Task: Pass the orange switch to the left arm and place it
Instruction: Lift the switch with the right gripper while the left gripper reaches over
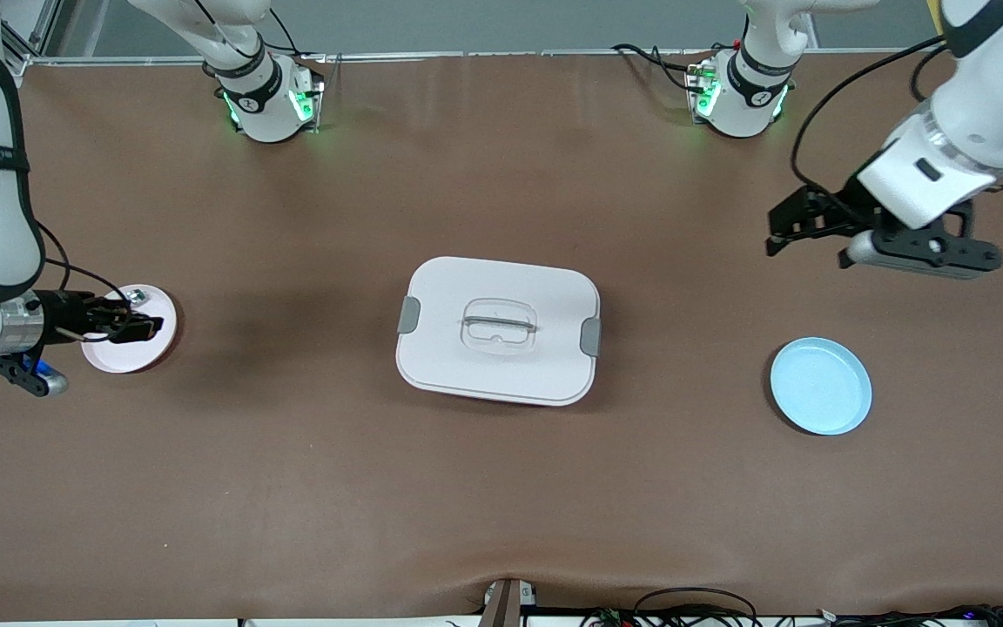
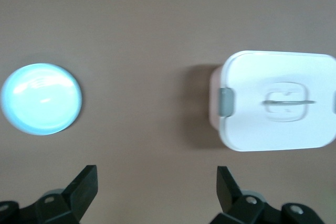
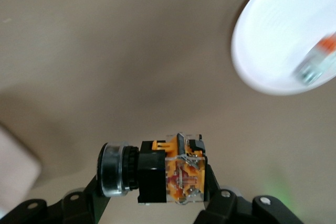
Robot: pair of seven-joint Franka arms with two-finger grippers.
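Right gripper (image 1: 149, 328) hangs over the pink plate (image 1: 118, 357) at the right arm's end of the table, clamped on the orange switch (image 3: 157, 170). A small silvery part (image 3: 316, 61) lies on that plate. Between the arms sits the white box (image 1: 498, 329). Left gripper (image 1: 806, 237), spread wide, hovers near the blue plate (image 1: 820, 386). No readable writing shows.

1. Table (image 1: 292, 488): plain brown.
2. Box (image 1: 498, 331): white, grey side clips.
3. Switch (image 3: 152, 171): black body, orange and clear block.
4. Plates: one pale blue (image 1: 820, 386), one pale pink (image 1: 129, 348).
5. Arms: white, black bands.
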